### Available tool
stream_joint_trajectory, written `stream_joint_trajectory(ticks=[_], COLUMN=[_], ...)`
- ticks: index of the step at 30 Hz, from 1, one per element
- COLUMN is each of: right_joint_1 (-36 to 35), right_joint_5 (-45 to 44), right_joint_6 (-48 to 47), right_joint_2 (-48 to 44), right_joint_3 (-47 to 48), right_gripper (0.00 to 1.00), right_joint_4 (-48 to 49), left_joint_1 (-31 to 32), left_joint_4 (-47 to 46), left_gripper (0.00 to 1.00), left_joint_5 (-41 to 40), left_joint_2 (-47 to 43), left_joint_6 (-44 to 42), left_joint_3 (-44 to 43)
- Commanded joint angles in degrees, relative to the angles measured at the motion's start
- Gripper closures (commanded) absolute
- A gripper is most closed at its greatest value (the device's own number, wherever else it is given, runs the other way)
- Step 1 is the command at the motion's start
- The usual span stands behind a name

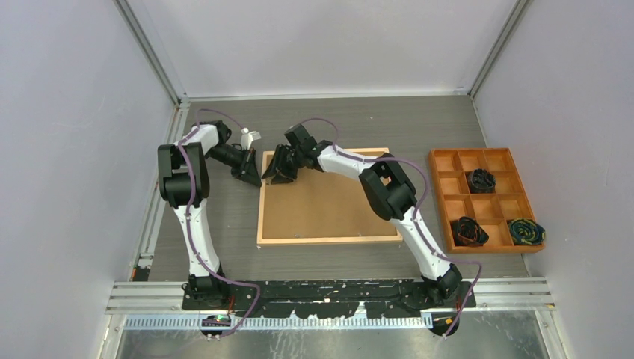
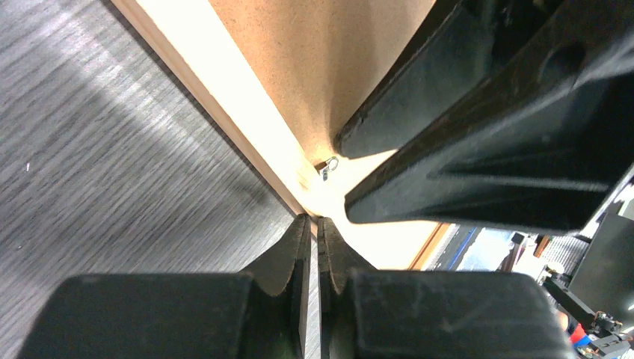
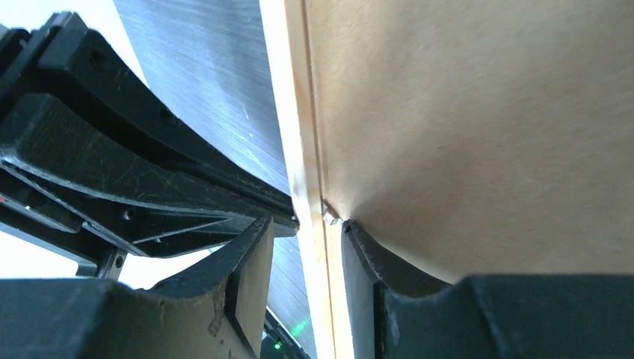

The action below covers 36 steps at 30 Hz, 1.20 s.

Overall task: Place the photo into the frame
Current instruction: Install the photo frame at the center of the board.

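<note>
Top: frame (image 1: 329, 240) lies mid-table, photo (image 1: 329, 198) inside, brown back up; left gripper (image 1: 249, 176) and right gripper (image 1: 280, 173) meet at its left side.
L wrist: left gripper clenched, empty, tips at frame edge.
R wrist: right gripper spread, straddling frame edge by metal tab (image 3: 330, 218).
I expect finger collision, or frame shifting, if either pushes.

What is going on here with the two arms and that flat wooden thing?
Both arms work at one side of the frame, which lies flat on the table. The photo sits inside it face down, only its brown board back showing. The right gripper has its jaws apart astride the frame's border. The left gripper is shut, tips at the frame's outer edge. A small metal tab sits on that side.
</note>
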State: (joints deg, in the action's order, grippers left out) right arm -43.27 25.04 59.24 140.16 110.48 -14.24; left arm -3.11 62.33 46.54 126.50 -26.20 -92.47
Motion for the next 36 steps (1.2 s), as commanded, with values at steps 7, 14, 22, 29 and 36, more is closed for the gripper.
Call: stream_joint_trajectory(ticks=[7,14,22,29,36], right_joint_1=[1.81,0.43,-0.33,-0.36,-0.28], right_joint_5=[-0.40,0.56,1.07,1.68,-0.30], right_joint_6=[-1.03,-0.76,-0.92,-0.86,-2.35], right_joint_2=[-0.45,1.21,1.96,2.91,3.28], right_joint_3=[4.09,4.92,4.92,5.29,6.27], right_gripper=[0.56,0.56,0.56,0.56,0.56], right_joint_4=[-1.33,-1.41,-1.67,-1.70,-2.63], left_joint_1=[0.74,0.74,0.74,0.72,0.76], left_joint_4=[-3.17,-3.17,-3.18,-3.26,-3.00], left_gripper=[0.93,0.93,0.93,0.93,0.94], left_joint_5=[-2.43,-2.34,-2.52,-2.52,-2.34], left_joint_2=[-1.78,-1.78,-1.96,-2.04,-2.17], left_joint_6=[-2.57,-2.57,-2.64,-2.90,-3.06], left_joint_3=[-0.26,-0.42,-0.19,0.14,0.05])
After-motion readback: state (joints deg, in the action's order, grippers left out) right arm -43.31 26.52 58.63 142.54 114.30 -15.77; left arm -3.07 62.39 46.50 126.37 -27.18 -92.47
